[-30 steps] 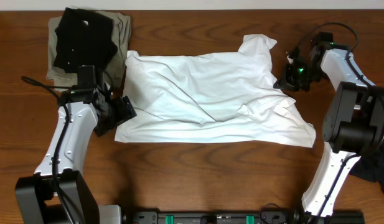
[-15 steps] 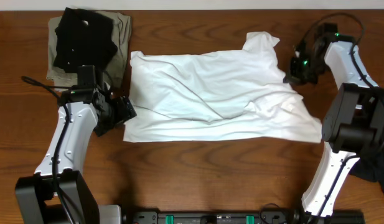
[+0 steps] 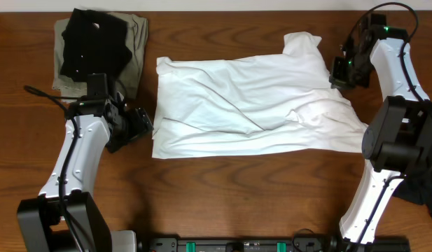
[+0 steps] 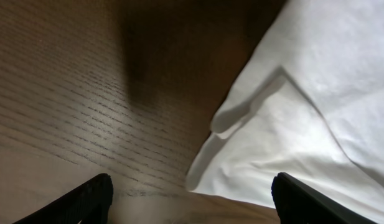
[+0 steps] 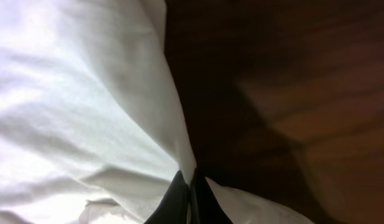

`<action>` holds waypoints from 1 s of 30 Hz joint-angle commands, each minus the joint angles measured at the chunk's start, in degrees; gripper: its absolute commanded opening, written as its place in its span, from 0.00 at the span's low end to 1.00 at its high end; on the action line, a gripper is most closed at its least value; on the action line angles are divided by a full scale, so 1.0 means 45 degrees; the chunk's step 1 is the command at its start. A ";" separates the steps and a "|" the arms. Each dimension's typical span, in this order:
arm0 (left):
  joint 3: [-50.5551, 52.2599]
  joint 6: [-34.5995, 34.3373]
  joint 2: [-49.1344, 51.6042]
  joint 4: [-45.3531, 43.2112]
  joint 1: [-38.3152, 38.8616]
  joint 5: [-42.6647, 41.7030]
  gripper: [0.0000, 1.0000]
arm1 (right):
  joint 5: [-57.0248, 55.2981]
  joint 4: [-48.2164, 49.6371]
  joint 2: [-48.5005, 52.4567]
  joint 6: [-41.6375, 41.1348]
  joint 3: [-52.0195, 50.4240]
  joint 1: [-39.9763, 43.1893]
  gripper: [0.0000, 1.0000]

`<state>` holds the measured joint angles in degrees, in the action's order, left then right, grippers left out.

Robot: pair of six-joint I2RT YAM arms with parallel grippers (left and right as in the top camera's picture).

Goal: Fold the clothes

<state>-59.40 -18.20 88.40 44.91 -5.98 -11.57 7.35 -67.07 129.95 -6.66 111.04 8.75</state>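
The clothes, a wrinkled white T-shirt [image 3: 251, 105], lie spread across the middle of the wooden table. My right gripper [image 3: 339, 72] is at the shirt's far right edge, shut on a pinch of the white fabric [image 5: 117, 106]; in the right wrist view the two dark fingers [image 5: 179, 202] press together with cloth between them. My left gripper [image 3: 144, 124] stands open just left of the shirt's left edge, holding nothing. In the left wrist view its fingertips [image 4: 86, 199] sit wide apart over bare wood, with the shirt's corner [image 4: 291, 124] ahead to the right.
A folded black shirt [image 3: 93, 42] lies on a folded khaki-olive garment [image 3: 135, 42] at the back left corner. A dark object [image 3: 422, 189] sits at the right edge beside the right arm's base.
The right gripper has pulled the shirt to the right and slightly away, so the shirt's left edge has slid away from the left gripper. The left arm has stayed still.
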 commanded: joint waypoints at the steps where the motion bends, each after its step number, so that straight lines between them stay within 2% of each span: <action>1: 0.0058 -0.0015 0.0068 -0.0019 -0.0083 0.0151 0.84 | -0.1651 -0.0194 0.0126 -0.0661 0.0631 -0.0063 0.05; 10: 0.0058 -0.0015 0.0068 -0.0044 -0.0083 0.0151 0.84 | -0.2453 -0.0797 0.0126 -0.0704 0.1428 -0.0102 0.26; 13: 0.0058 -0.0015 0.0068 -0.0039 -0.0083 0.0151 0.84 | -0.2399 -0.0811 0.0126 -0.0675 0.1467 -0.0131 0.39; 18: 0.0058 -0.0015 0.0068 -0.0039 -0.0083 0.0151 0.84 | -0.1481 -0.0491 0.0126 0.0185 0.1175 -0.0117 0.53; 24: 0.0058 -0.0015 0.0068 0.0044 -0.0083 0.0151 0.84 | -0.0277 0.0612 0.0287 0.1379 0.0248 -0.0029 0.59; 27: 0.0058 -0.0010 0.0068 0.0112 -0.0083 0.0155 0.84 | 0.1005 0.0719 0.0685 0.2749 0.0117 0.0121 0.62; 30: 0.0058 -0.0010 0.0068 0.0117 -0.0083 0.0155 0.84 | 0.1234 0.0714 0.1137 0.2875 0.0117 0.0316 0.62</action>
<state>-59.40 -18.20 88.40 45.12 -5.98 -11.57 8.62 -63.83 132.49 2.00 112.27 9.13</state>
